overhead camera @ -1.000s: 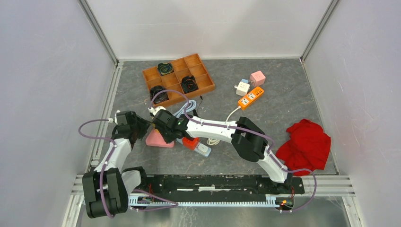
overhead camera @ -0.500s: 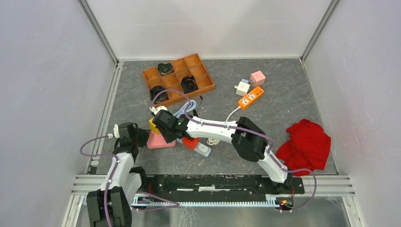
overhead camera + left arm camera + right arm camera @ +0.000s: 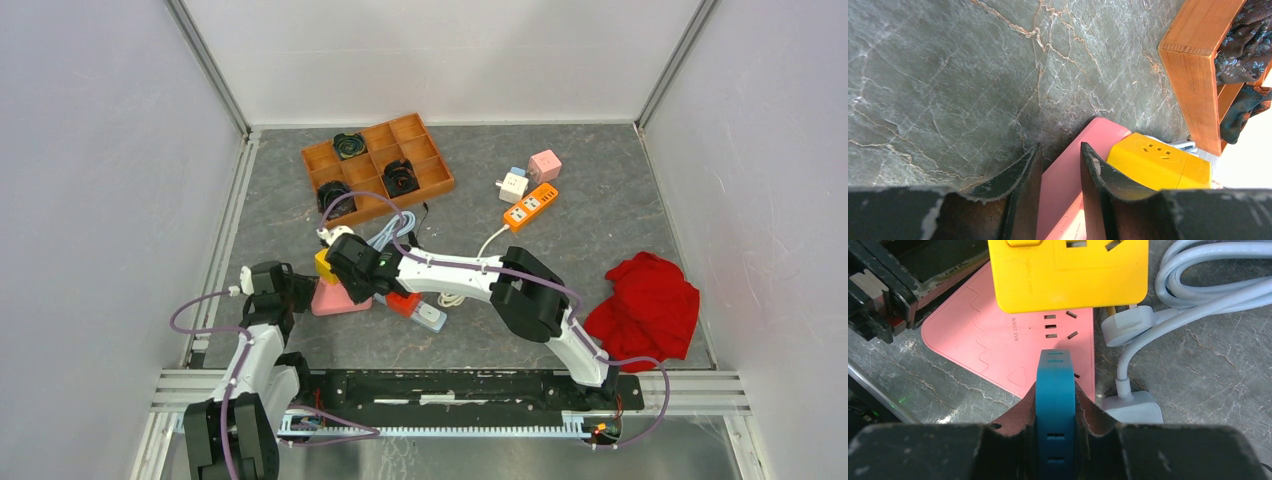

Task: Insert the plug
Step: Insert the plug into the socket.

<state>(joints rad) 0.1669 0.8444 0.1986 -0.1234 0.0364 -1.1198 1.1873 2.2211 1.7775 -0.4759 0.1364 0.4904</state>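
A flat pink power strip (image 3: 335,300) lies on the table with a yellow socket cube (image 3: 324,265) at its far end. My left gripper (image 3: 298,292) is at the strip's left edge. In the left wrist view my left gripper (image 3: 1061,150) has its jaws closed to a narrow gap with the strip's edge (image 3: 1068,185) between them, and the yellow cube (image 3: 1158,160) is just beyond. My right gripper (image 3: 1055,405) is shut on a teal plug (image 3: 1055,380). It holds the plug over the strip's sockets (image 3: 1058,327), just below the yellow cube (image 3: 1068,275). The plug's pins are hidden.
A grey plug and coiled cable (image 3: 1198,285) and a grey adapter (image 3: 1133,407) lie right of the strip. A red block (image 3: 403,303) sits under my right arm. An orange tray (image 3: 378,165), an orange strip (image 3: 530,207), two cubes (image 3: 513,186) and a red cloth (image 3: 650,305) lie farther off.
My left arm has drawn back towards the near left, uncovering the yellow cube, and has settled at the strip's left edge. My right gripper has barely moved.
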